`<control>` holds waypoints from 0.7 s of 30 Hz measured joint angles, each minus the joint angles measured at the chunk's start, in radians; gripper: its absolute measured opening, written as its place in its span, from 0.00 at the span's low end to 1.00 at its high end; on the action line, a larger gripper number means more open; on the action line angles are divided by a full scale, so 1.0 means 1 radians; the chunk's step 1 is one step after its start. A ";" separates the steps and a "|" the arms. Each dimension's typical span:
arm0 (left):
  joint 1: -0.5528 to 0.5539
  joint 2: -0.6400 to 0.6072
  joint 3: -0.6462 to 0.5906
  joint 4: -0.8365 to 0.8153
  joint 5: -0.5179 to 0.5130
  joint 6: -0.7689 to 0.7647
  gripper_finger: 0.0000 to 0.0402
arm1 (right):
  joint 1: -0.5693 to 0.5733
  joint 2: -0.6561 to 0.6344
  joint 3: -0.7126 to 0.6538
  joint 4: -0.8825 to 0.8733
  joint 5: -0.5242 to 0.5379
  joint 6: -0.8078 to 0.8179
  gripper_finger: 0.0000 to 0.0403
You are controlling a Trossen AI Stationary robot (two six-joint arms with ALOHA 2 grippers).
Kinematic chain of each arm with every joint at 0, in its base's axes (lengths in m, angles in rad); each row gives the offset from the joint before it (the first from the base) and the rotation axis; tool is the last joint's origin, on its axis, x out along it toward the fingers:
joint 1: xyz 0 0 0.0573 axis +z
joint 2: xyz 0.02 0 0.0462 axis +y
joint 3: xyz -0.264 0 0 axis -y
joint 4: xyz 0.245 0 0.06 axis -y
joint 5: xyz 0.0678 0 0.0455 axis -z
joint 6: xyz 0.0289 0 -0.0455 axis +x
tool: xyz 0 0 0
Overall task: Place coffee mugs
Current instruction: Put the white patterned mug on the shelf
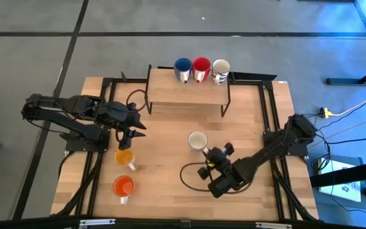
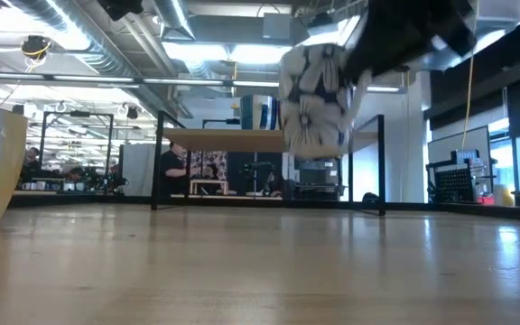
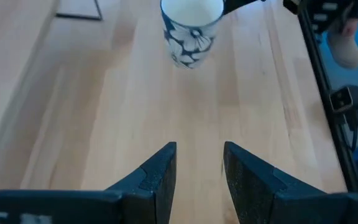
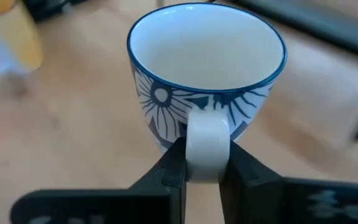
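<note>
A white mug with dark flower print (image 1: 197,140) (image 2: 314,99) (image 4: 204,68) (image 3: 191,31) is in my right gripper (image 1: 207,152) (image 4: 202,163), which is shut on its handle over the table's middle. Blue (image 1: 182,66), red (image 1: 201,65) and a second white mug (image 1: 220,67) stand in a row on a raised wooden shelf (image 1: 170,92) at the far side. A yellow-orange mug (image 1: 124,157) and an orange mug (image 1: 123,186) stand on the table at the near left. My left gripper (image 1: 132,132) (image 3: 199,168) is open, just beyond the yellow-orange mug and touching nothing. My right gripper pinches the white mug's handle (image 4: 205,146) between its two fingers, across the loop's outer part. The fingers come from the table's near side, slanting toward the far left. The mug is about upright, opening up, and lifted clear of the table in the low view.
The shelf stands on thin black legs (image 1: 227,102) with open room beneath it. Black frame rails (image 1: 269,121) run along the table's left and right sides. A black cable (image 1: 192,175) loops in the air from the right arm's wrist. Bare wood lies between the two grippers.
</note>
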 joint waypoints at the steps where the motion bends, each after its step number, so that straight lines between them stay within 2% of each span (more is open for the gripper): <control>1: 0.000 -0.007 0.000 0.004 -0.010 -0.008 0.32 | -0.011 0.000 0.037 -0.073 0.006 0.029 0.10; 10: 0.000 -0.050 0.001 0.003 -0.084 -0.029 0.32 | -0.113 -0.002 0.288 -0.573 0.044 0.280 0.10; 16: 0.000 -0.055 0.000 0.003 -0.088 -0.029 0.32 | -0.167 -0.034 0.347 -0.690 0.073 0.395 0.10; 21: 0.000 -0.056 0.000 0.004 -0.088 -0.029 0.32 | -0.219 -0.079 0.344 -0.748 0.077 0.386 0.10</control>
